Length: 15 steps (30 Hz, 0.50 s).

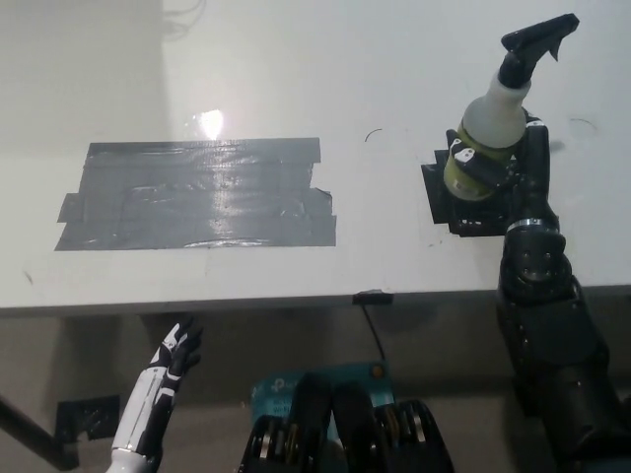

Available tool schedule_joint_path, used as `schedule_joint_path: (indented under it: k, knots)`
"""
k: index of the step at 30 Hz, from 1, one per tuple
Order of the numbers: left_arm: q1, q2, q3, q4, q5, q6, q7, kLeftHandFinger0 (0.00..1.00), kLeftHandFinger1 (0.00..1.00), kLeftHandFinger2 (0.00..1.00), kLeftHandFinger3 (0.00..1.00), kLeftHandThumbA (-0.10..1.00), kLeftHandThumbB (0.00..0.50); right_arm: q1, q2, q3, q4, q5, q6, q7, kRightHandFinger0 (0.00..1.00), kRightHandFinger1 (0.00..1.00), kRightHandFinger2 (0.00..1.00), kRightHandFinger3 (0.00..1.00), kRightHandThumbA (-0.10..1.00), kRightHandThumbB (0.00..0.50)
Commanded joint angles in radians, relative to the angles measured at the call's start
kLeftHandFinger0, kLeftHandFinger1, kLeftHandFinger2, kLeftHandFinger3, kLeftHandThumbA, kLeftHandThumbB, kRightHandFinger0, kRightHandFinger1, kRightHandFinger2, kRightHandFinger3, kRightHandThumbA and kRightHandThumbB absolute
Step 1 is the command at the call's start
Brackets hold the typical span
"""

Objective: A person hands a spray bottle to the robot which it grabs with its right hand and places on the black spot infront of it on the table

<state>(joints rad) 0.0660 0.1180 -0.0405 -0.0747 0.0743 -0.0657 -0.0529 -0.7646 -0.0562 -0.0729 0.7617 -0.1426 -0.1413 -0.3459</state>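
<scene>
**Head view: placing step, spray bottle over the black spot**

Nearest, the left robot hand (175, 353) is resting below the table (296, 276) edge at lower left, fingers spread and holding nothing. Farther in, the right robot hand (508, 177) is gripping the spray bottle (483, 138) around its lower body, upright, directly over the small black spot (446, 202); whether its base is touching cannot be told. A large grey tape patch (197, 194) is lying well apart to the left. By judgement, the next move is calling for settling the base flat, then opening the fingers without tipping it.
</scene>
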Motion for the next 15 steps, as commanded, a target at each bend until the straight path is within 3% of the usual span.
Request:
schedule_joint_path:
  k: [1,2,4,5,6,7,8,9,10,15]
  knots:
    - [-0.008,0.009,0.007,-0.024,0.002,-0.022,-0.001,1.00,1.00,1.00,1.00,1.00,0.009,-0.058,-0.029,0.013,-0.001,-0.036,-0.125,-0.048,0.00,0.07,0.26,0.12,0.69,0.398]
    - [-0.008,0.010,0.007,-0.024,0.003,-0.022,-0.001,1.00,1.00,1.00,1.00,1.00,0.006,-0.055,-0.034,0.013,0.006,-0.038,-0.130,-0.051,0.00,0.03,0.23,0.12,0.63,0.374]
    - [-0.009,0.010,0.007,-0.025,0.005,-0.022,0.000,1.00,1.00,1.00,1.00,1.00,0.006,-0.054,-0.042,0.021,0.025,-0.053,-0.147,-0.066,0.02,0.06,0.28,0.17,0.62,0.396]
    - [-0.008,0.009,0.006,-0.026,0.005,-0.020,0.000,1.00,1.00,1.00,1.00,1.00,0.002,-0.053,-0.049,0.032,0.030,-0.066,-0.149,-0.061,0.20,0.31,0.59,0.52,0.70,0.457]
    - [-0.008,0.009,0.006,-0.026,0.006,-0.019,0.000,1.00,1.00,1.00,1.00,1.00,0.006,-0.048,-0.061,0.042,0.037,-0.050,-0.165,-0.008,0.42,0.57,0.87,0.93,0.67,0.450]
    - [-0.009,0.009,0.006,-0.025,0.007,-0.020,0.001,1.00,1.00,1.00,1.00,1.00,0.011,-0.040,-0.072,0.033,0.035,0.052,-0.159,0.160,0.85,1.00,1.00,1.00,0.70,0.469]
    - [-0.009,0.009,0.006,-0.025,0.007,-0.020,0.001,1.00,1.00,1.00,1.00,1.00,0.011,-0.039,-0.075,0.032,0.035,0.079,-0.158,0.201,1.00,1.00,1.00,1.00,0.69,0.494]
    - [-0.009,0.009,0.006,-0.025,0.004,-0.021,-0.001,1.00,1.00,1.00,1.00,1.00,0.010,-0.034,-0.086,0.033,0.028,0.121,-0.127,0.281,1.00,1.00,1.00,1.00,0.76,0.475]
    - [-0.010,0.010,0.005,-0.024,0.004,-0.024,-0.002,1.00,1.00,1.00,1.00,1.00,0.008,-0.022,-0.120,0.056,0.014,0.158,-0.068,0.420,1.00,1.00,1.00,1.00,0.87,0.495]
    - [-0.009,0.009,0.006,-0.022,0.001,-0.020,-0.003,1.00,1.00,1.00,1.00,1.00,0.016,-0.008,-0.126,0.029,-0.004,0.240,-0.003,0.517,1.00,1.00,1.00,1.00,0.94,0.500]
